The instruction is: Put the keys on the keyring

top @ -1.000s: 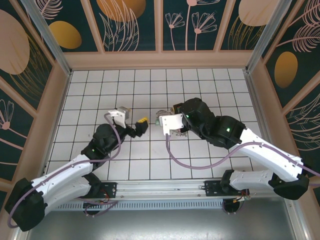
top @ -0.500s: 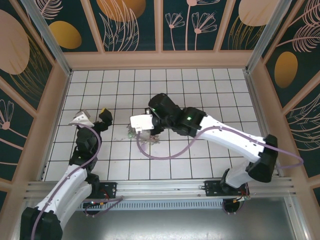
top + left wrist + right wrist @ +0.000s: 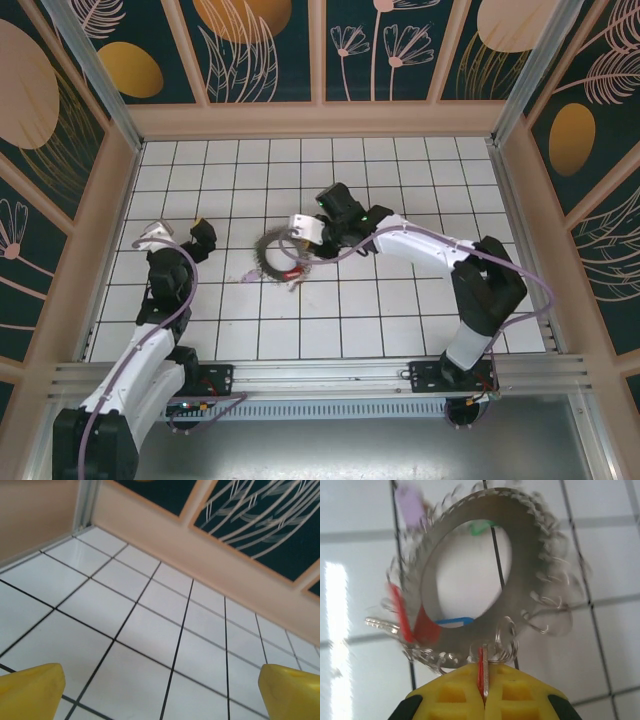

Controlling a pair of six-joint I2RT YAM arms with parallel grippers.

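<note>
Plainly the right gripper [image 3: 483, 687], clamped on a thin red-headed metal key [image 3: 481, 666], is nearer: the wide flat grey metal keyring [image 3: 532, 565] lies just at its twelve o'clock; the left gripper [image 3: 160, 690] gapes, well apart

We see a flat grey metallic keyring [image 3: 520, 545], doughnut-shaped, its rim fringed with silvery wire loops. Around it show small plastic key heads: a pale purple key head [image 3: 410, 502], a green key head [image 3: 479, 528], a blue key head [image 3: 454, 623] and a red key head [image 3: 427, 630]. A thin red strip [image 3: 482, 672] runs between the right jaws' yellow pads [image 3: 445, 695]; the left jaws' pads [image 3: 30, 690] are yellow too. The bench [image 3: 400, 310] is white tile gridded in black. Dark teal wall panels [image 3: 290, 60] carry orange ovals and pale line-drawn leaves, framed in peach.
</note>
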